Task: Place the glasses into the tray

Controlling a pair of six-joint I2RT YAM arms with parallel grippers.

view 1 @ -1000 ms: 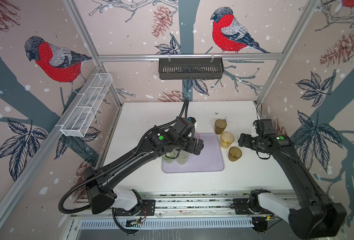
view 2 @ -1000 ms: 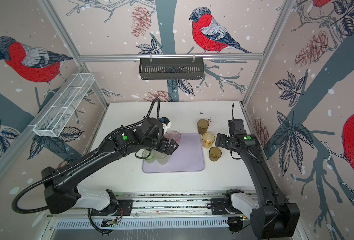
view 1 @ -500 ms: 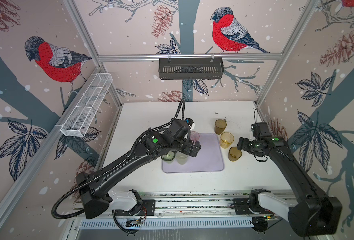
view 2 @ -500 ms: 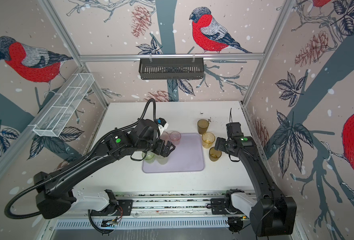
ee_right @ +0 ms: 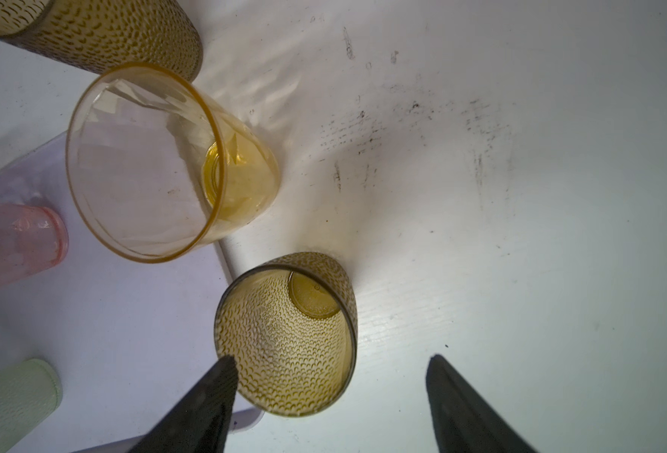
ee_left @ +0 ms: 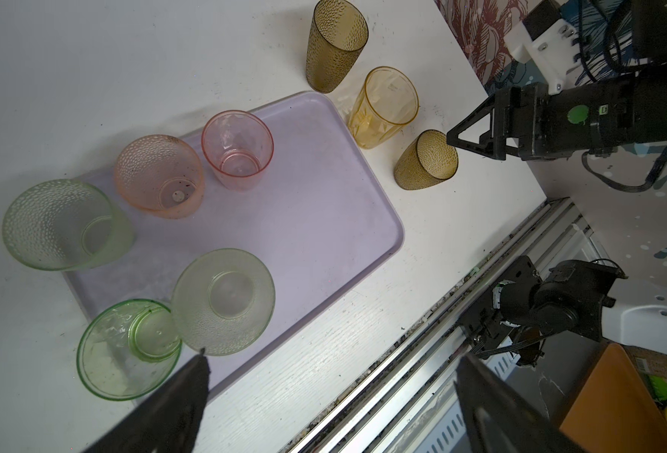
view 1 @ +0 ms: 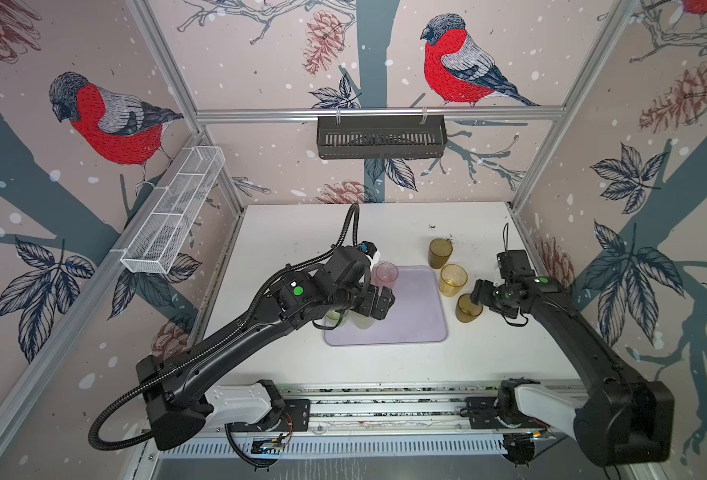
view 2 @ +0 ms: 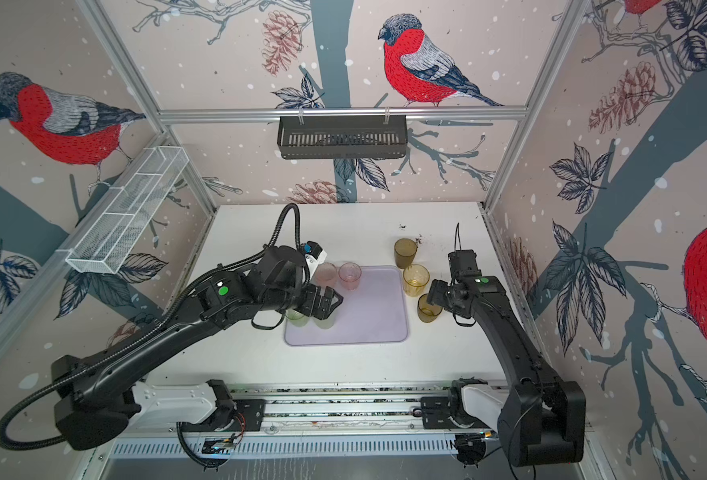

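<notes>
left gripper [ee_left: 331, 353] open, empty, above frosted green glass [ee_left: 222, 300] in tray [ee_left: 324, 219]. dark amber glass [ee_right: 289, 333] upright on table [ee_right: 520, 235] just beside tray's right edge; right gripper [ee_right: 332, 357] open at it, no grip yet. likely light, stiff, slick: pinch mid-wall.

The pale lavender tray [ee_left: 324, 235] lies flat on the desk [ee_left: 128, 59]. Two pink glasses [ee_left: 238, 153] and three green glasses [ee_left: 224, 302] stand upright on it, along one side. Two dimpled brown glasses [ee_left: 426, 161] and one smooth yellow glass [ee_left: 385, 106] stand upright on the desk, just beside the tray's edge.
</notes>
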